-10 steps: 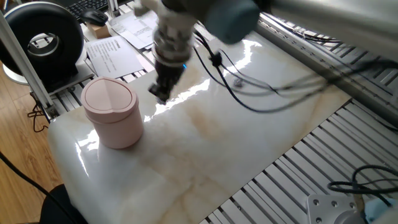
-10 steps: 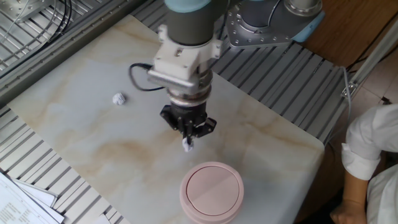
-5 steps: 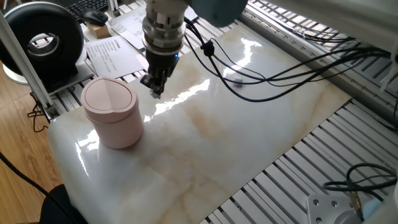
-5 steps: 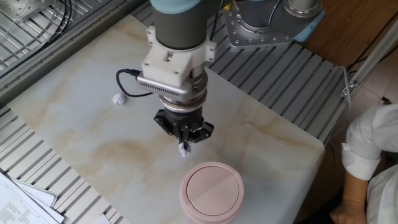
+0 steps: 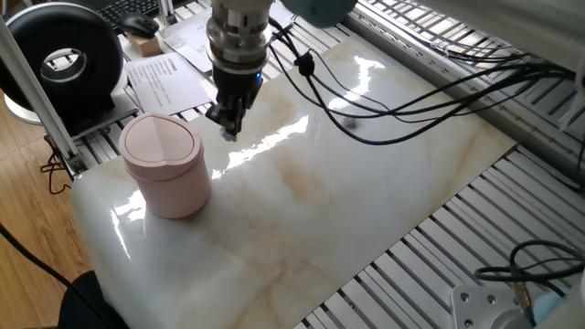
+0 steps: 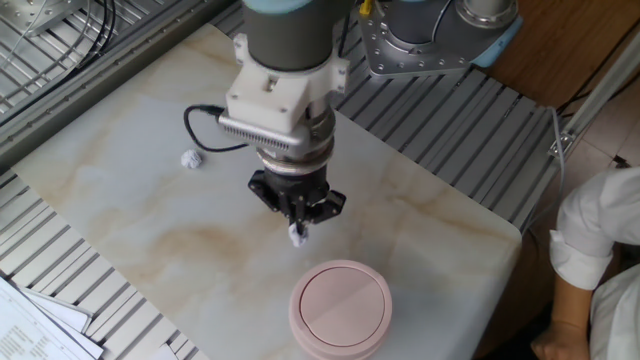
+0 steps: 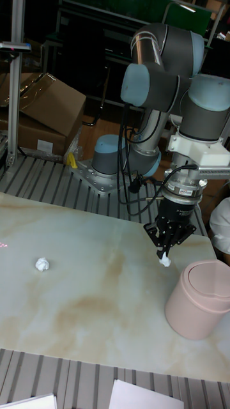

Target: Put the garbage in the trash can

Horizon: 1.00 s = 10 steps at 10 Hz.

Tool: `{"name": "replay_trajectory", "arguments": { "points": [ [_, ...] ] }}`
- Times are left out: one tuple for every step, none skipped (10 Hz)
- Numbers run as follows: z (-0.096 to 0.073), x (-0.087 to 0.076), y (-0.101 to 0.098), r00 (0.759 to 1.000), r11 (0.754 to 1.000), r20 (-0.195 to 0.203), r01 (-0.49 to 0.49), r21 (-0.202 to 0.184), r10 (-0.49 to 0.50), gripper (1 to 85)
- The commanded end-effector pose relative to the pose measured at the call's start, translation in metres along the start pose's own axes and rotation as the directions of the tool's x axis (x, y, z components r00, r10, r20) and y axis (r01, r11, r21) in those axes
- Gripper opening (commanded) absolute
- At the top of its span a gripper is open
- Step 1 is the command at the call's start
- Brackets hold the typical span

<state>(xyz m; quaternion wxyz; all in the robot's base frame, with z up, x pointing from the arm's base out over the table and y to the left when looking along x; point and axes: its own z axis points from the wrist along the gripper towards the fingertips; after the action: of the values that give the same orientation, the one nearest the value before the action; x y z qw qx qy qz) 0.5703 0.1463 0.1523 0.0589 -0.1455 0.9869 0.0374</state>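
The pale pink trash can (image 5: 164,166) (image 6: 340,308) (image 7: 197,299) stands near the marble tabletop's corner, its swing lid closed. My gripper (image 5: 228,131) (image 6: 298,226) (image 7: 165,252) points straight down beside the can, a little above the table and level with the can's top. It is shut on one small white wad of garbage (image 6: 297,237) (image 7: 166,260), which pokes out below the fingertips. A second wad of garbage (image 6: 190,158) (image 7: 43,264) lies alone on the marble, well away from the can.
A black round device (image 5: 69,55) and printed paper sheets (image 5: 169,80) lie behind the can, off the marble. Black cables (image 5: 384,100) trail from the arm over the slab. A person in white (image 6: 600,260) stands by the table's corner. A cardboard box (image 7: 45,108) sits behind.
Over the last second the gripper lifted the wad a short way, hardly nearer the trash can. In the last half second it has barely moved.
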Motion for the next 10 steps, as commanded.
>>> {"name": "replay_trajectory", "arguments": {
  "points": [
    [-0.024, -0.003, 0.012, 1.0, 1.0, -0.015, -0.028, 0.009, 0.028, 1.3],
    [-0.024, -0.015, 0.023, 0.999, 0.999, -0.004, -0.043, 0.012, 0.043, 1.3],
    [-0.019, -0.023, 0.029, 0.999, 0.999, 0.005, -0.051, 0.014, 0.05, 1.3],
    [-0.019, -0.024, 0.027, 1.0, 0.999, 0.008, -0.03, 0.018, 0.03, 1.3],
    [-0.019, -0.027, 0.039, 1.0, 0.999, 0.02, -0.018, -0.027, 0.019, 1.3],
    [-0.02, -0.033, 0.049, 0.999, 0.997, 0.038, -0.027, -0.066, 0.029, 1.3],
    [-0.014, -0.043, 0.057, 0.998, 0.997, 0.036, -0.046, -0.064, 0.049, 1.3],
    [-0.008, -0.054, 0.068, 0.997, 0.996, 0.046, -0.06, -0.062, 0.063, 1.3],
    [-0.004, -0.061, 0.075, 0.996, 0.996, 0.052, -0.064, -0.062, 0.067, 1.3],
    [-0.002, -0.065, 0.077, 0.997, 0.997, 0.052, -0.06, -0.056, 0.063, 1.3]
  ]
}}
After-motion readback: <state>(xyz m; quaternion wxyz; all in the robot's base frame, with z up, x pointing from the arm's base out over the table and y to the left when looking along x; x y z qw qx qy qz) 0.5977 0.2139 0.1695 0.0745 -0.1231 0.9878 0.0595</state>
